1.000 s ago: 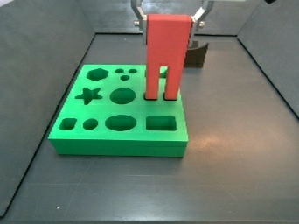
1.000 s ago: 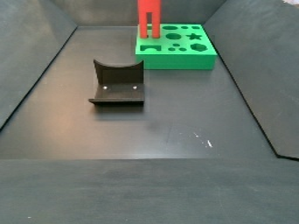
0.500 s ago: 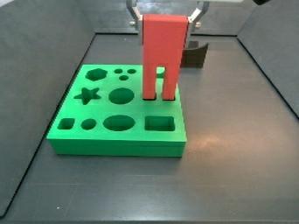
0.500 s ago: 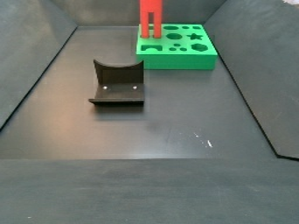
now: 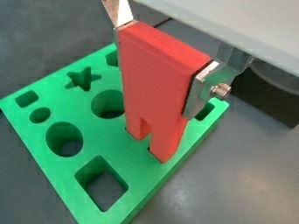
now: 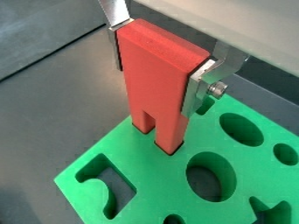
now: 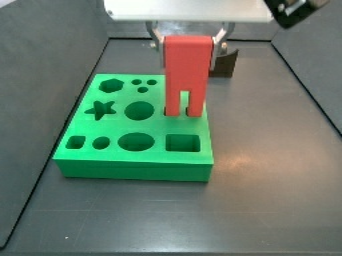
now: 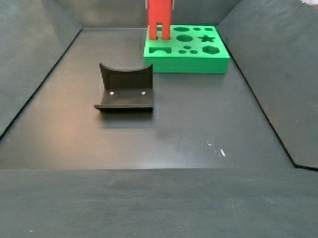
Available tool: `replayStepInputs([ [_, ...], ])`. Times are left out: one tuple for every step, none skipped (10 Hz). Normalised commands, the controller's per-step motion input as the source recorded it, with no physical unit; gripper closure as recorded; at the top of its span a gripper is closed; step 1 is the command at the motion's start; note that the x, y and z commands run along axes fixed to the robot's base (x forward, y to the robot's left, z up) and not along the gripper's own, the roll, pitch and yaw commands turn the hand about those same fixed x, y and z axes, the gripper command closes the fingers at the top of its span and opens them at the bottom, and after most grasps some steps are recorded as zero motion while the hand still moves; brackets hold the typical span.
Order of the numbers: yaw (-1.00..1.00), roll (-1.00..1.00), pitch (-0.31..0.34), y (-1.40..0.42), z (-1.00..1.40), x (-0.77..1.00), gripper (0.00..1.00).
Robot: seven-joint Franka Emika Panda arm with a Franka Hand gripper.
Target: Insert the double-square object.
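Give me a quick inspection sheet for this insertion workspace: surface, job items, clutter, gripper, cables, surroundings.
Surface: dark matte floor, bare apart from the items below.
Job's things: the double-square object, red, stands upright with its legs down, their tips at or just in the green board; how deep they sit cannot be told. In a wrist view the two legs meet the board by its edge.
Clutter: the fixture stands on the floor, apart from the board.
Gripper: the gripper is above the board, its fingers clamped on the object's solid upper end.
Cables: nothing seen.
Surroundings: dark walls enclose the floor.
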Motion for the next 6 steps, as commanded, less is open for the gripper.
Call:
replayStepInputs([
  [-0.05, 0.00, 0.000, -0.01, -0.40, 0.06, 1.00],
  [-0.04, -0.15, -0.034, 0.00, -0.34, 0.05, 1.00],
  [-0.01, -0.15, -0.054, 0.00, -0.29, 0.04, 1.00],
  [0.00, -0.06, -0.033, -0.03, -0.25, 0.01, 1.00],
  [0.00, 0.00, -0.020, -0.04, -0.13, 0.00, 1.00],
  [0.00, 0.00, 0.000, 0.00, 0.00, 0.00, 1.00],
])
